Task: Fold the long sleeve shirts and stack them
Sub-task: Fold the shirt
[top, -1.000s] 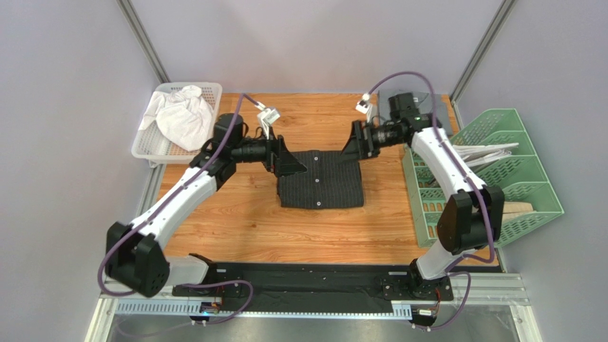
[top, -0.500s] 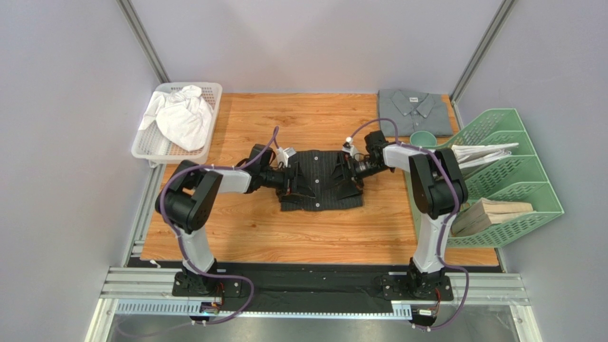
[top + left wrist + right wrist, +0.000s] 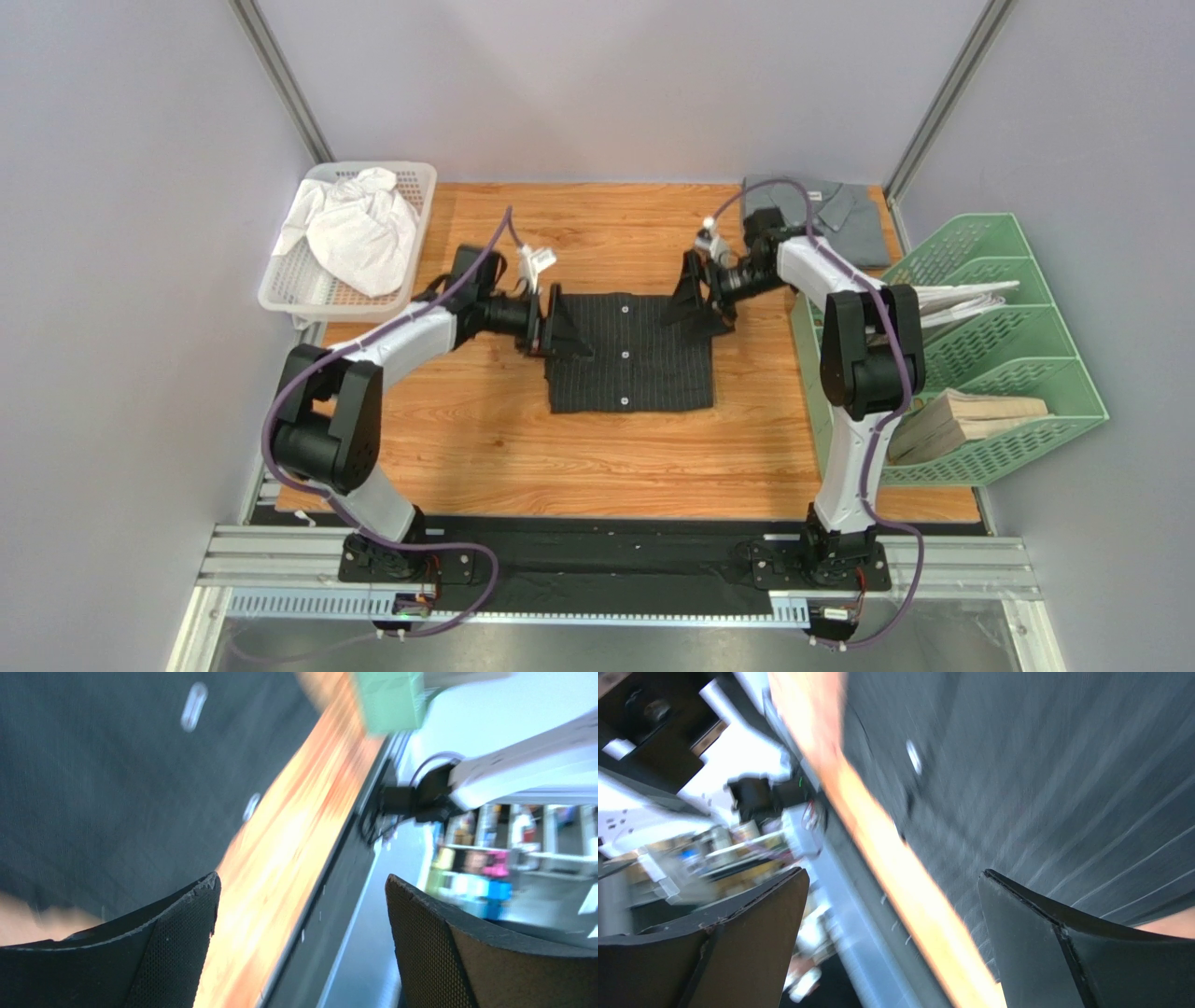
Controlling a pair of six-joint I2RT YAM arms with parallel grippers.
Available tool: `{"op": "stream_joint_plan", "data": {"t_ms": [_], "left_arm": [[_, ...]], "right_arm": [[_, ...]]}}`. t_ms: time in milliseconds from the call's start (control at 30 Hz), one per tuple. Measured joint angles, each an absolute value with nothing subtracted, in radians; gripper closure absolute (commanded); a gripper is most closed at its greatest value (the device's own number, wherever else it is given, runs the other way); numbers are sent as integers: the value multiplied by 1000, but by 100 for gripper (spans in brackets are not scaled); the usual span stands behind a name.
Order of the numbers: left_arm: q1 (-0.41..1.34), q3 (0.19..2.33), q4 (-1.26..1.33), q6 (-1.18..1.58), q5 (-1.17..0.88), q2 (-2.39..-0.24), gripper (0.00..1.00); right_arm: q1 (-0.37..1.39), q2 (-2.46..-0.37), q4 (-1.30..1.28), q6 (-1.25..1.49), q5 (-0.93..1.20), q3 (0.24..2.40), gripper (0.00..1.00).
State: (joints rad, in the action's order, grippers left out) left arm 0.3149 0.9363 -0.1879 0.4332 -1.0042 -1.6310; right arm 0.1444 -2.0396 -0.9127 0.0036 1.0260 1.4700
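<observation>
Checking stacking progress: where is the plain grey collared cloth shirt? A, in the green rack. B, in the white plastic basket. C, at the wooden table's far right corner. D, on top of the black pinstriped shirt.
C: the plain grey collared shirt lies at the wooden table's far right corner, apart from the folded black pinstriped shirt mid-table.
</observation>
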Motion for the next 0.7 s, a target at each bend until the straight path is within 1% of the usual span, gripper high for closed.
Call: {"op": "stream_joint_plan", "data": {"t_ms": [67,167,267,433,467,500,600,700], "left_arm": [[329,1073,-200,428,-1013,-1652,13],[349,1314,-157,434,-1011,-1786,15],[351,1438,-134,444,-989,-1934,16],[309,1473,-191,442,-925,-2136,23],[300,1466,-216,439,-908,-2164,24],[294,1454,-237,438,-898,-2177,29],[279,1374,-243,438,-904,-2140,32],[297,1249,-262,426,-896,-2062,33]], "right_arm": [[144,-2038,-891,27,1009,1586,1],[146,-2072,-854,70,1000,1730,3],[148,-2167,-818,93,987,1841,4],[148,-2345,-825,88,920,1869,5],[149,-2374,-834,93,939,1872,6],[149,-2387,-846,93,958,1882,6],[163,-2394,-877,62,903,1929,6],[202,-2431,-911,17,854,2022,6]]}}
